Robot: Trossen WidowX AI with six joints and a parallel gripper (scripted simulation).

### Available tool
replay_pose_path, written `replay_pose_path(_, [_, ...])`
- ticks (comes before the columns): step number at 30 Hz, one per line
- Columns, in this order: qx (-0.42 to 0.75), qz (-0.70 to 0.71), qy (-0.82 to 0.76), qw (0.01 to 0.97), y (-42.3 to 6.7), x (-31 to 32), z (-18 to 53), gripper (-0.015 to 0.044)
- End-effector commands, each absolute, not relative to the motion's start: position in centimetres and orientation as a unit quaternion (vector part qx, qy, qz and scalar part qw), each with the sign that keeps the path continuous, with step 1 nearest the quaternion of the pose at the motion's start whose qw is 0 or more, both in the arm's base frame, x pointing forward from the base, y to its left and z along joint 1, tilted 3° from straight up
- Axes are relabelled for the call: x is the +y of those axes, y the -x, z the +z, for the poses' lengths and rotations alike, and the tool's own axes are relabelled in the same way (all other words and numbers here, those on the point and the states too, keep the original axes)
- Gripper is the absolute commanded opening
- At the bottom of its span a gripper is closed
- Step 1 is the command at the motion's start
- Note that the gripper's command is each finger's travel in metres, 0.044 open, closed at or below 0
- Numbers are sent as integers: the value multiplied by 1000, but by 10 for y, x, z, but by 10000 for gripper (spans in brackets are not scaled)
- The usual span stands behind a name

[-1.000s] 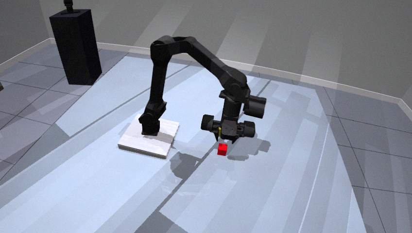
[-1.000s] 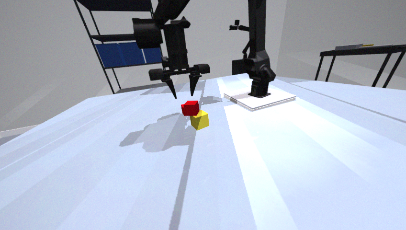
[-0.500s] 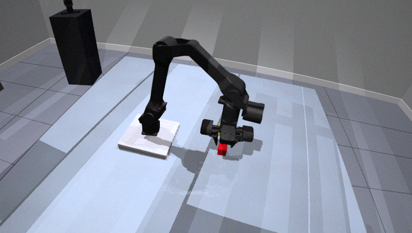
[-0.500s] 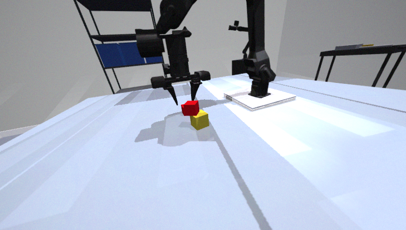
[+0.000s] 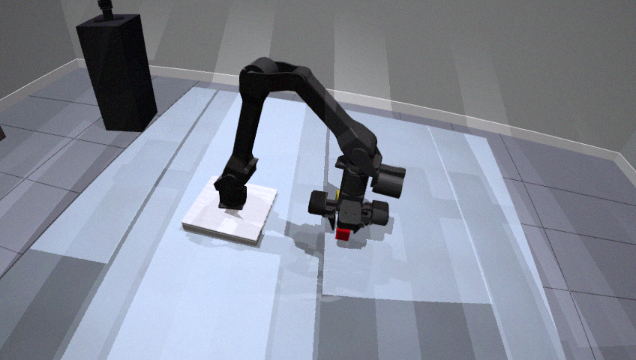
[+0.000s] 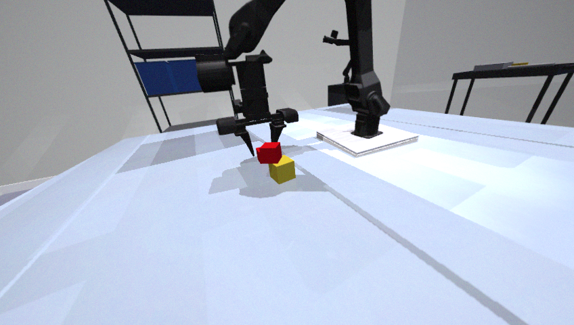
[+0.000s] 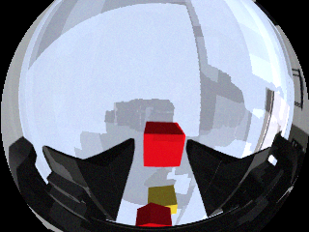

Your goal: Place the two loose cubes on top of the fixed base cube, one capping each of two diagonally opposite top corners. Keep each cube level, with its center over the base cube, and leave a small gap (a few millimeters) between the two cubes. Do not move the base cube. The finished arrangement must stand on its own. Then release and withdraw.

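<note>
About half done, I judge: the wrist view shows one red placed cube [image 7: 154, 216] on the yellow base cube [image 7: 165, 196], and the other red loose cube [image 7: 162, 143] on the desk [image 6: 281, 241] just beside the base cube. The end effector [image 6: 265, 147] is open, fingers either side of the loose cube with gaps, so lifting, placing and withdrawing remain. The exterior view shows one red cube only; the top view hides nearly all of the base cube.
</note>
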State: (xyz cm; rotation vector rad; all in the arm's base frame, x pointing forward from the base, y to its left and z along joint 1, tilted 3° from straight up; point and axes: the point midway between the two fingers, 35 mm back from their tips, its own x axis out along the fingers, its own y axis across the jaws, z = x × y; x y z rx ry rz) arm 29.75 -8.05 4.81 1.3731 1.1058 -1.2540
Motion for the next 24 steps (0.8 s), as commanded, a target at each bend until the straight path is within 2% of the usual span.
replay_pose_path(1, [452, -513, -561, 467, -297, -80, 45, 134])
replay_pose_path(2, [452, -513, -561, 467, -297, -80, 45, 107])
replay_pose_path(3, [452, -513, -561, 467, -297, -80, 45, 105])
replay_pose_path(24, [458, -507, -551, 479, -299, -85, 93, 105])
